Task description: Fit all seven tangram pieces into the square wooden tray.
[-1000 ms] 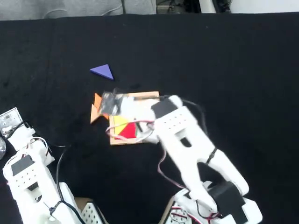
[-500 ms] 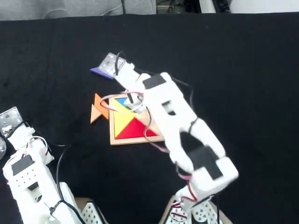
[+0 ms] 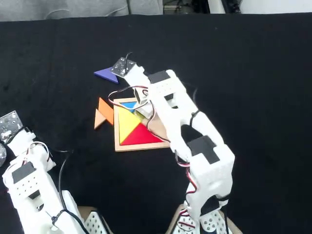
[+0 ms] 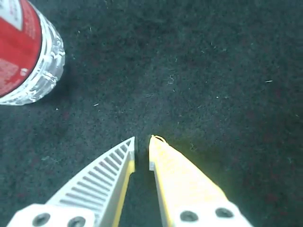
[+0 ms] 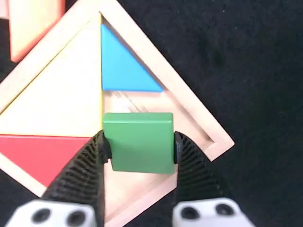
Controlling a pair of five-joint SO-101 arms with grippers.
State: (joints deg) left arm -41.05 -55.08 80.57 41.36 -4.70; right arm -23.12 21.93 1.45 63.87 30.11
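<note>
The square wooden tray (image 3: 141,145) (image 5: 189,111) lies mid-table and holds a yellow triangle (image 3: 125,125) (image 5: 61,101), a red triangle (image 3: 142,134) (image 5: 38,153) and a blue triangle (image 3: 129,104) (image 5: 123,64). My right gripper (image 5: 138,141) (image 3: 143,111) is shut on a green square (image 5: 138,142), held over the tray's bare corner beside the blue triangle. Two orange pieces (image 3: 102,114) (image 5: 33,23) lie just outside the tray. A purple triangle (image 3: 104,74) rests farther back. My left gripper (image 4: 142,140) is shut and holds nothing, low over the black cloth.
A clear bottle with a red label (image 4: 23,52) stands close to the left gripper. The left arm (image 3: 27,180) sits at the near left corner. Black cloth covers the whole table, with open room to the right of the tray.
The right arm has stretched farther across the tray, its wrist going from the tray's left side to beside the purple triangle, uncovering more of the tray. The left arm stayed put.
</note>
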